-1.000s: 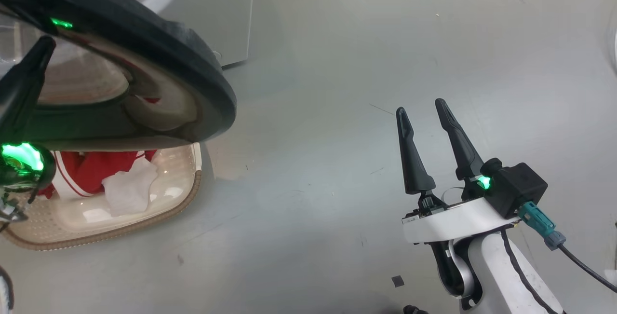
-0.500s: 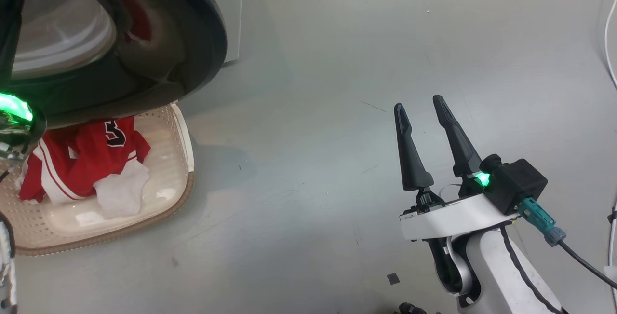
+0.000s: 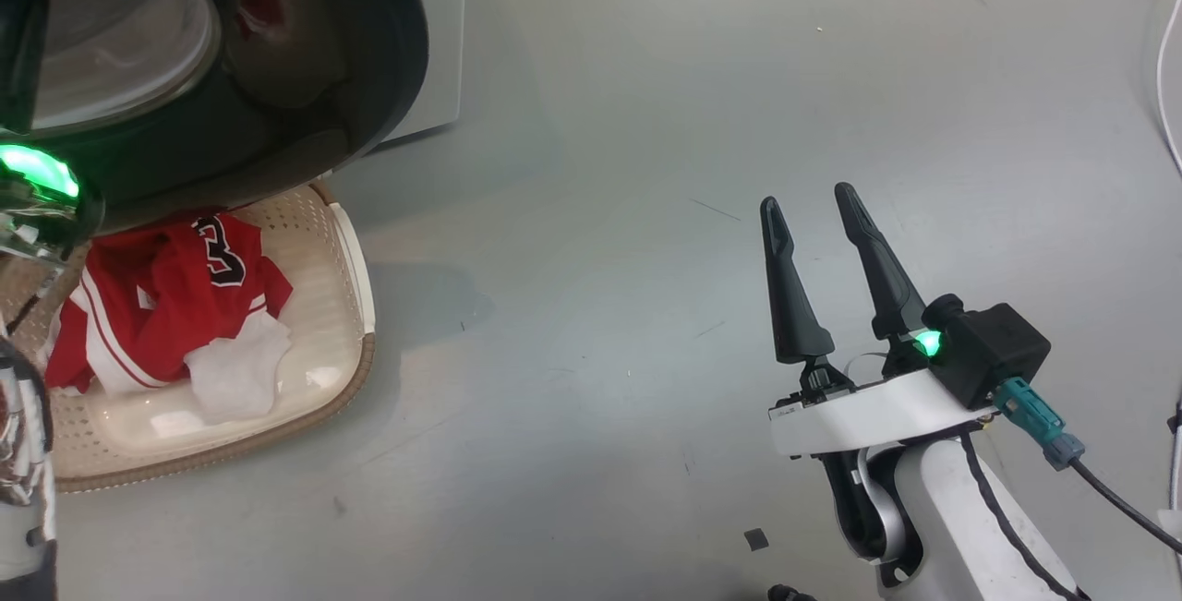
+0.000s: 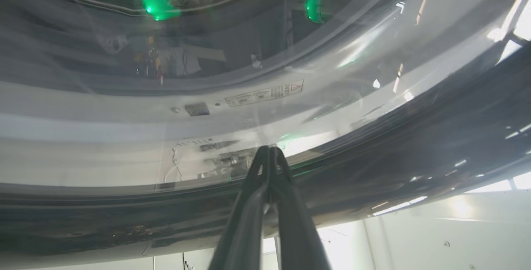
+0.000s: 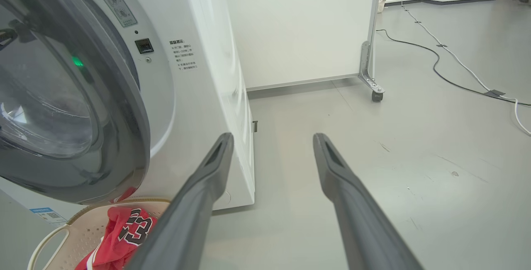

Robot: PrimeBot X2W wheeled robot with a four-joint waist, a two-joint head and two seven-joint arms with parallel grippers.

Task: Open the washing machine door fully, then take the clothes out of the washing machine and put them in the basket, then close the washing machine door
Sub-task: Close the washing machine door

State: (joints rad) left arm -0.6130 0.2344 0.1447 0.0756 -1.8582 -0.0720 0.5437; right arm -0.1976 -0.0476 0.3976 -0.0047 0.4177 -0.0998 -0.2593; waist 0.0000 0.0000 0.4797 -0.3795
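closing step judged in hand: red jersey (image 3: pixel 157 306), white cloth (image 3: pixel 231 379) laid in cream perforated basket (image 3: pixel 353 255). black-rimmed glass door (image 3: pixel 404 56), ajar, is pressed by pinched-together, empty left gripper (image 4: pixel 269 154); right gripper (image 3: pixel 808 199) spread wide, empty. firm push to latch needed.

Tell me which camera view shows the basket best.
The head view: most of the basket shows, on the floor with the clothes inside, its far edge hidden under the washing machine door. The right wrist view catches only one corner, partly behind the right gripper.
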